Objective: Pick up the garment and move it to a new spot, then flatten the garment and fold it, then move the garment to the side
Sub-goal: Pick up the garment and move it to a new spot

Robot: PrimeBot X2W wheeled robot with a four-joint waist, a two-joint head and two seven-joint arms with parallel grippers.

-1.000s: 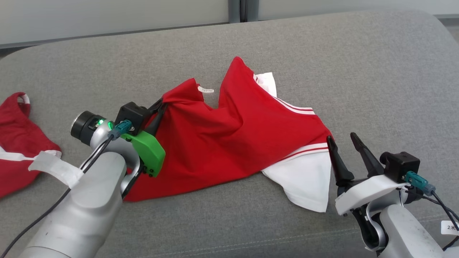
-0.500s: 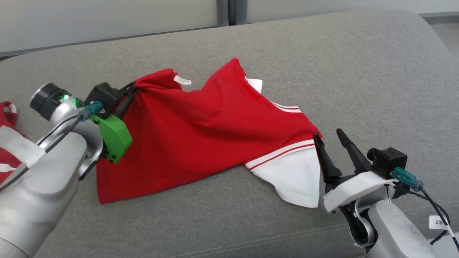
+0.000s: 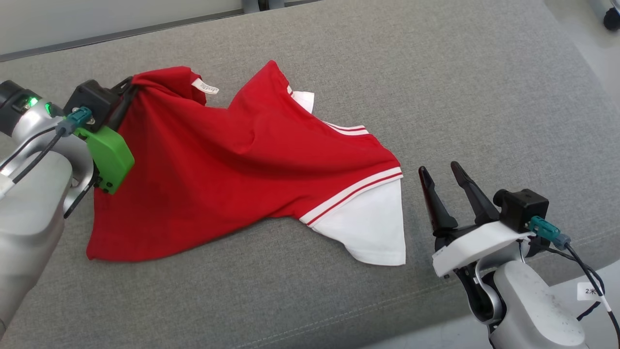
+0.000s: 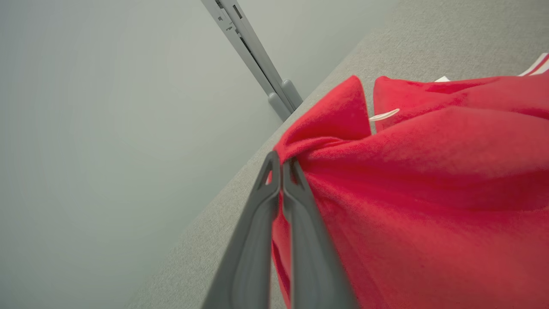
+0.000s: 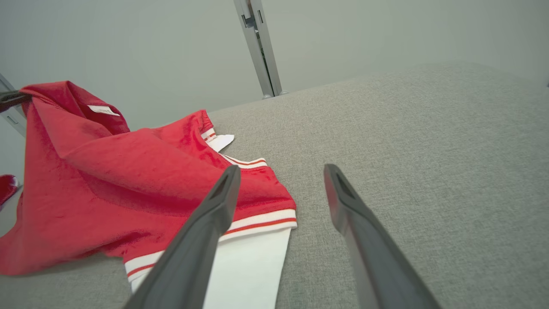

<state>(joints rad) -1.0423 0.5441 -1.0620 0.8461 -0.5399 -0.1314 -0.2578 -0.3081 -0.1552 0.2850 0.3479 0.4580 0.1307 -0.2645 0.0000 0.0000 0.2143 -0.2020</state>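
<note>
The left claw [image 4: 281, 159] has its tips pressed together on a bunched corner of the garment [image 3: 218, 165]. The folds hide how much cloth lies between them. Lower down, its fingers [image 4: 253, 257] blur and run off the left wrist view's bottom edge, and the garment spills past the right and bottom edges there. The print on the garment's label [image 3: 205, 87] is too small to read. At the garment's far edge a white flap [image 3: 304, 100] is mostly covered by red cloth. One blurred finger [image 5: 197, 244] of the right claw [image 5: 279, 171] covers part of the garment's white sleeve [image 5: 253, 266]. Left of the garment, a red shape [image 5: 7, 186] is cut by the picture's edge, and I cannot tell what it is. Far right of the garment, a dark thing [image 3: 611, 18] is cut off too.
</note>
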